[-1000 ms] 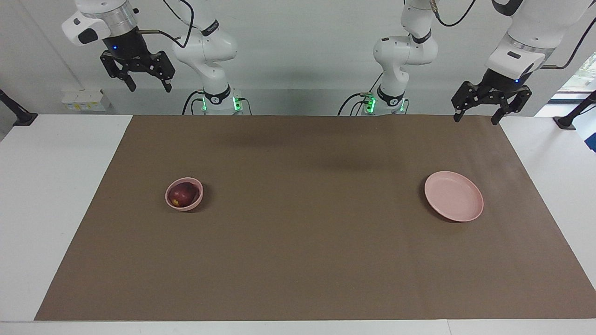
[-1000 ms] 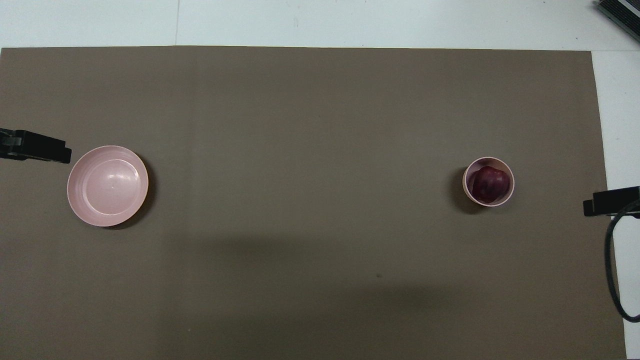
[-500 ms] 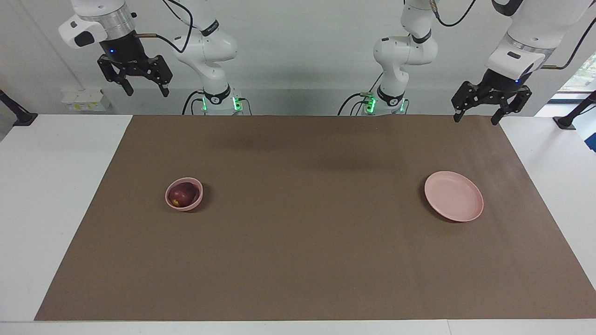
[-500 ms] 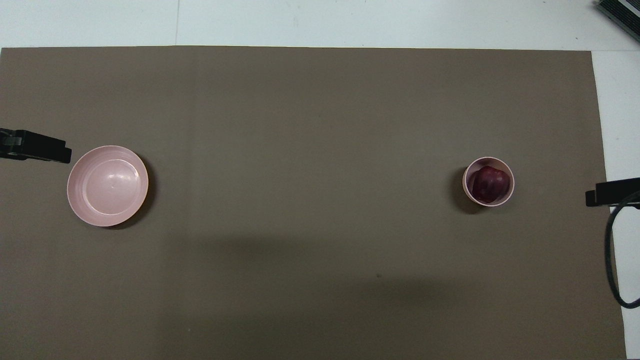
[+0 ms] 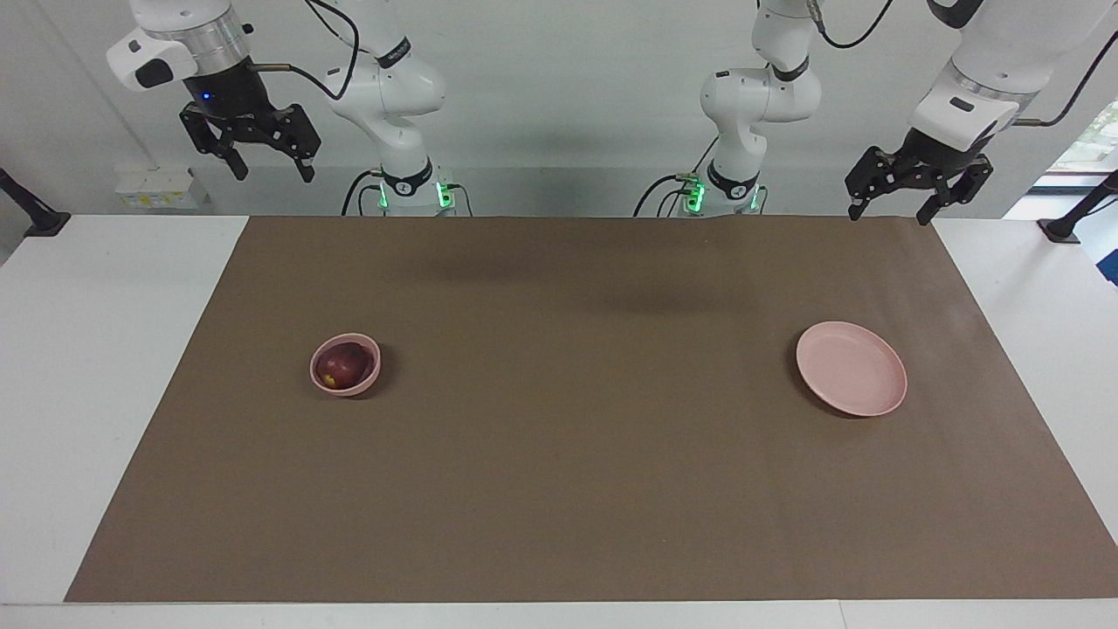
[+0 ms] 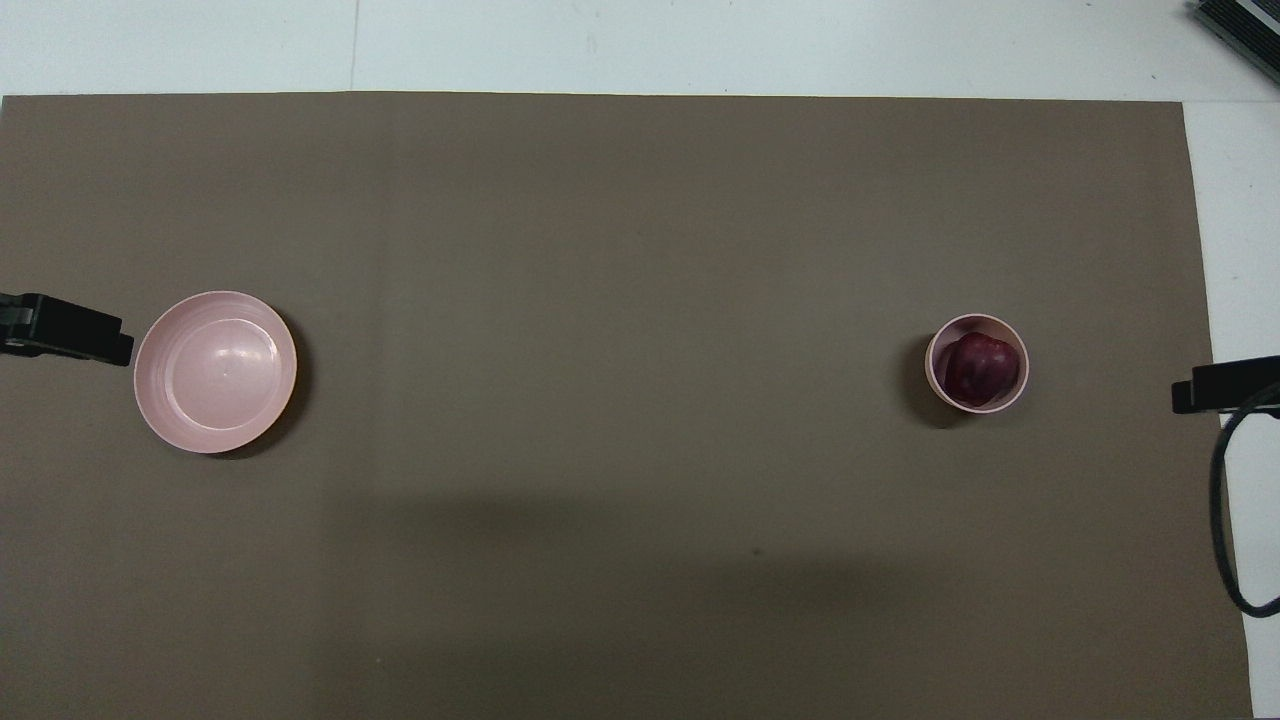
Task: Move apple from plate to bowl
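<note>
From the facing view you see both grippers whole; the overhead view gives you only dark gripper edges at its sides, but looks straight down into the bowl [image 6: 934,352], where the apple [image 6: 981,367] sits. The bowl stands on the brown mat [image 5: 559,489] toward the right arm's end, the bare plate [image 5: 851,380] toward the left arm's. The right gripper [image 5: 267,162] and left gripper [image 5: 887,208] hang raised with fingers spread, holding nothing, well apart from the apple.
</note>
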You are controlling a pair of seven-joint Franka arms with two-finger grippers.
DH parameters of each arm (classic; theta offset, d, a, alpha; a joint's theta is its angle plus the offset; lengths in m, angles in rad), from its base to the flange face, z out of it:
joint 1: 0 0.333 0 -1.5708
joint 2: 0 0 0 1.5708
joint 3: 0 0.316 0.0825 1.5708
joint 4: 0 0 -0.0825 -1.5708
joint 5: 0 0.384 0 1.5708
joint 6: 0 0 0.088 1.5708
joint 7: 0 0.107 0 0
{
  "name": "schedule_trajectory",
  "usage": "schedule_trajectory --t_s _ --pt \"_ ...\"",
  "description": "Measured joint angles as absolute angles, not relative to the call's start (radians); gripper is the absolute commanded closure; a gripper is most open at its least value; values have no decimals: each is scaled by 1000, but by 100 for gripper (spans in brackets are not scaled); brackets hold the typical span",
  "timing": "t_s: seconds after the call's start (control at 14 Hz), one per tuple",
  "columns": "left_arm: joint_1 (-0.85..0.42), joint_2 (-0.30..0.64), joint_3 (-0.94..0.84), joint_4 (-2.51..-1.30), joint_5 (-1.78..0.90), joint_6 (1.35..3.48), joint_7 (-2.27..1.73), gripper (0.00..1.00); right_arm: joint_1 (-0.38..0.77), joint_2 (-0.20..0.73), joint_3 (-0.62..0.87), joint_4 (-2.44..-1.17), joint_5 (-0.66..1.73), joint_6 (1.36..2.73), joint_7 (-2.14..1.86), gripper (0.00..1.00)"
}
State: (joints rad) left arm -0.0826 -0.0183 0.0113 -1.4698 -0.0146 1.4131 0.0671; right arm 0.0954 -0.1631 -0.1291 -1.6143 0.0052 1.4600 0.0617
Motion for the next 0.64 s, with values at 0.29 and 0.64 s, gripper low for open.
schedule_trajectory --t_s 0.29,0.64 --pt "-83 -41 9 -1470 -12 1388 67 0 95 -163 -129 -1614 5 1460 62 0" --pt "-83 -42 6 -1470 -12 1383 67 0 96 -163 -129 -1614 5 1460 62 0"
